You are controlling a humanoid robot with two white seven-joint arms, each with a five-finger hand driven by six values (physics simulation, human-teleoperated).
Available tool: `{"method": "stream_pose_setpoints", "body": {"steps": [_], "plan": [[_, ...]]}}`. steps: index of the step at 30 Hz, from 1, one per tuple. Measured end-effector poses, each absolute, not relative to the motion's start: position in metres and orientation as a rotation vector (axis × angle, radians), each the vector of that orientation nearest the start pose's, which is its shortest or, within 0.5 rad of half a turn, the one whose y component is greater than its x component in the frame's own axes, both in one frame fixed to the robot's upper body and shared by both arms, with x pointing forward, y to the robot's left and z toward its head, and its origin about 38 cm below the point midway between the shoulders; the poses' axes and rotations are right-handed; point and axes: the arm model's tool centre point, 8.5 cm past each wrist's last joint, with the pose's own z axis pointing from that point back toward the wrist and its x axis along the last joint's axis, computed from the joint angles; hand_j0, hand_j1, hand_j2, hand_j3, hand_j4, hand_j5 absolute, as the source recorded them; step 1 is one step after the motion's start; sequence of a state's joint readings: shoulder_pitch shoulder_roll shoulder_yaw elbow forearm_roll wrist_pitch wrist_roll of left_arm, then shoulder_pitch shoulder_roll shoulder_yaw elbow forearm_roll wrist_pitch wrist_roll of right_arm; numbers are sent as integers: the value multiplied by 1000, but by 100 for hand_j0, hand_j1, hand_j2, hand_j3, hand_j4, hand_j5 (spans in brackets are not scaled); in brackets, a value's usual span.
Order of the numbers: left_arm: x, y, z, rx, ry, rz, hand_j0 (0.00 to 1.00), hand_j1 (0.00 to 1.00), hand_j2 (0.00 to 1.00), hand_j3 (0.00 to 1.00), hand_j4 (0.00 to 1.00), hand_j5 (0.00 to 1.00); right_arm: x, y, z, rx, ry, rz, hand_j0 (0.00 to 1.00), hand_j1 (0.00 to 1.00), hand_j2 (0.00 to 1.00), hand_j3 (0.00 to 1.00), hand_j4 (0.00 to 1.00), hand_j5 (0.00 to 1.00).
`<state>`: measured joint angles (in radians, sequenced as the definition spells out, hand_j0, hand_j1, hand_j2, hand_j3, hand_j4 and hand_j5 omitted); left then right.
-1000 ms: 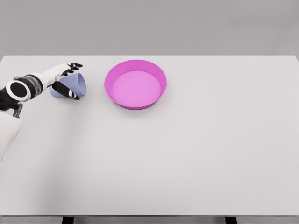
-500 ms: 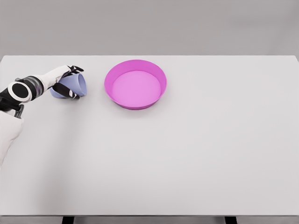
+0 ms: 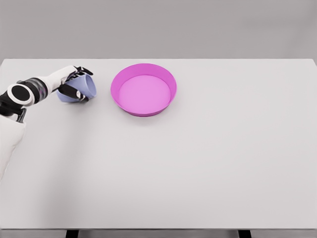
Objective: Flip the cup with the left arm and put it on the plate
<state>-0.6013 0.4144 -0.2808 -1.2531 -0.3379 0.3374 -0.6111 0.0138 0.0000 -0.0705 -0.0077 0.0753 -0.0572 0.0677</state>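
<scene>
A pale blue cup [image 3: 83,89] lies on its side at the far left of the white table, its mouth facing right. My left hand [image 3: 76,84] wraps around the cup's body, black fingertips curled over its top and bottom. The magenta plate [image 3: 143,89], a round shallow dish with a raised rim, sits to the right of the cup, a short gap away. The white left arm comes in from the left edge. The right arm is out of view.
The white table [image 3: 198,158] spreads wide to the right and front of the plate. A grey wall stands behind the table's far edge.
The left hand closed its fingers tighter on the cup and shifted it slightly right and up, toward the plate.
</scene>
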Motion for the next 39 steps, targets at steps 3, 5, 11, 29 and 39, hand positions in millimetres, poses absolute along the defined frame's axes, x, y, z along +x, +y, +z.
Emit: {"method": "stream_pose_setpoints", "body": {"steps": [3, 5, 11, 29, 39], "plan": [[506, 309, 170, 248, -1125, -925, 73, 73, 73, 73, 73, 73, 0, -266, -262, -20, -50, 9, 100, 100, 100, 100, 100, 100], [506, 308, 171, 221, -1143, -906, 74, 74, 74, 74, 74, 74, 0, -266, -262, -20, -50, 9, 100, 100, 100, 100, 100, 100], [505, 314, 177, 123, -1208, -799, 70, 70, 70, 70, 70, 70, 0, -266, -262, -20, -51, 9, 100, 100, 100, 100, 100, 100], [508, 270, 180, -247, -1403, -486, 67, 67, 67, 67, 67, 67, 0, -266, -262, -20, -51, 9, 100, 100, 100, 100, 100, 100], [508, 217, 177, -427, -1442, -439, 67, 67, 67, 67, 67, 67, 0, -266, -262, -20, -51, 9, 100, 100, 100, 100, 100, 100]]}}
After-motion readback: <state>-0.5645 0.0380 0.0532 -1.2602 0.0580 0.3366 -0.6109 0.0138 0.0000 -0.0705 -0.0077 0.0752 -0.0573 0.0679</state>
